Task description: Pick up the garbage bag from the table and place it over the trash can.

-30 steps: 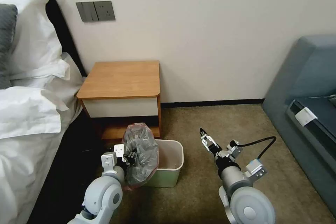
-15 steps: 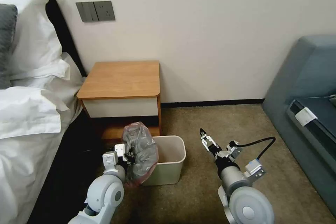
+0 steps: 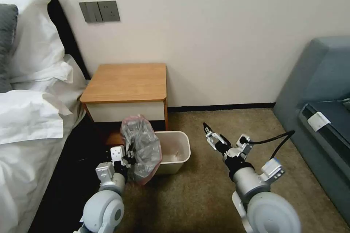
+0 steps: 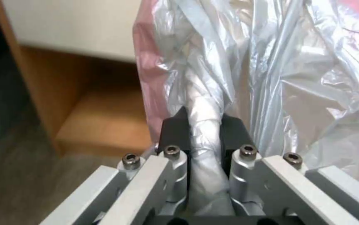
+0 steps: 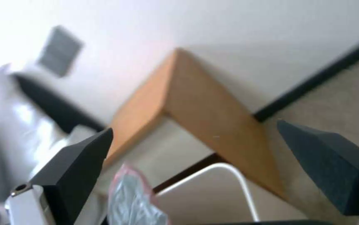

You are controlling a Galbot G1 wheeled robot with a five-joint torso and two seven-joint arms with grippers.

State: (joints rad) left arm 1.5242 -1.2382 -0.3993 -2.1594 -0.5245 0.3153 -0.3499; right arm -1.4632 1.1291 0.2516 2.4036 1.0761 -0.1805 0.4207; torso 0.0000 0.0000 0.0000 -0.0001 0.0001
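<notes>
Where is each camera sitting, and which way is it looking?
Head view: up on the robot's head, looking down at the table, the trash can and both arms.
Left wrist view: on the left wrist, looking along the left gripper, shut on the garbage bag.
Right wrist view: on the right wrist, looking between the open right gripper toward the table.
All three share the garbage bag.

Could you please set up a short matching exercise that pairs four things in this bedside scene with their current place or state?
Things:
1. garbage bag
2. trash can
3. right claw
4. table

Places or states:
A. open, raised over the carpet beside the bin
B. against the wall, next to the bed
C. pinched in the left claw
D. on the floor in front of the nightstand

Pairs: 1-C, 2-D, 3-A, 4-B
</notes>
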